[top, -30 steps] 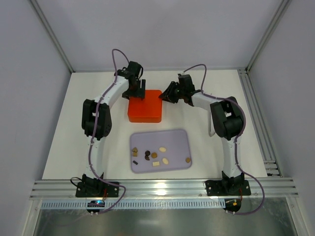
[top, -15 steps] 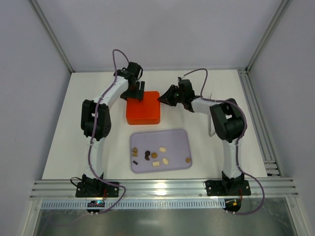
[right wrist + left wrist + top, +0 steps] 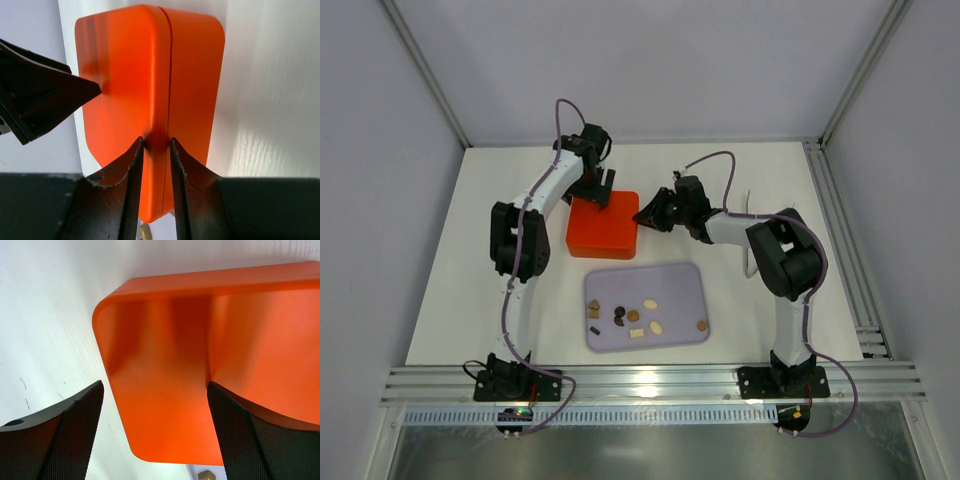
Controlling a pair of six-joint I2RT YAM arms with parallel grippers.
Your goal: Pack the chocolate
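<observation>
A glossy orange plastic box with rounded corners (image 3: 604,228) lies flat and closed on the white tabletop (image 3: 460,280), with a thin seam running along its side. Nearer the front, across a narrow strip of table, sits a pale lilac rectangular tray with rounded corners (image 3: 672,283). It lies squarer to the table edge than the slightly turned box. Ribbed aluminium rails (image 3: 650,385) run along the near edge, and plain grey walls (image 3: 380,200) close in the sides and back.

Chocolate (image 3: 633,316): small dark brown, tan, cream pieces, scattered loose on lavender tray (image 3: 692,272), mostly left-centre.
</observation>
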